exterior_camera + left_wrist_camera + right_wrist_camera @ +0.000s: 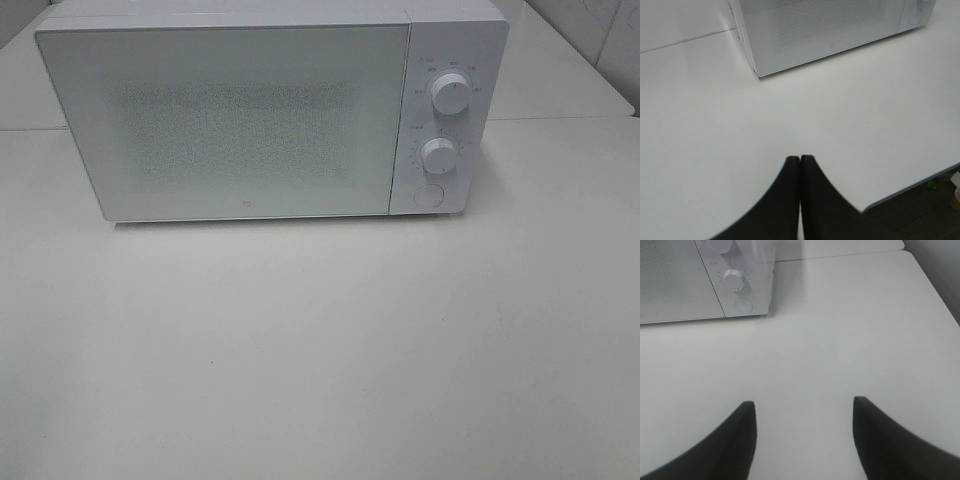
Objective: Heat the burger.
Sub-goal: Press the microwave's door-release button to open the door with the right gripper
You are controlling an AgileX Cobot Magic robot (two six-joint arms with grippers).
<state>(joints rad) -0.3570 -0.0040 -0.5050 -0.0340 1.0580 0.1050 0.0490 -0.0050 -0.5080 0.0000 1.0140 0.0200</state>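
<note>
The burger is out of view in every frame. A white microwave [270, 110] stands at the back of the white table with its door shut; it also shows in the left wrist view [830, 30] and the right wrist view [695, 280]. It has two round knobs [450, 95] and a round button [428, 197] on its right panel. My left gripper [800, 159] is shut and empty above bare table, in front of the microwave's left corner. My right gripper [804, 407] is open and empty above bare table, in front of the control panel. Neither gripper shows in the exterior high view.
The white table [320, 350] spreads in front of the microwave. Its front edge [910, 187] shows in the left wrist view, with dark floor and small items below. A second table top [560, 70] adjoins behind on the right.
</note>
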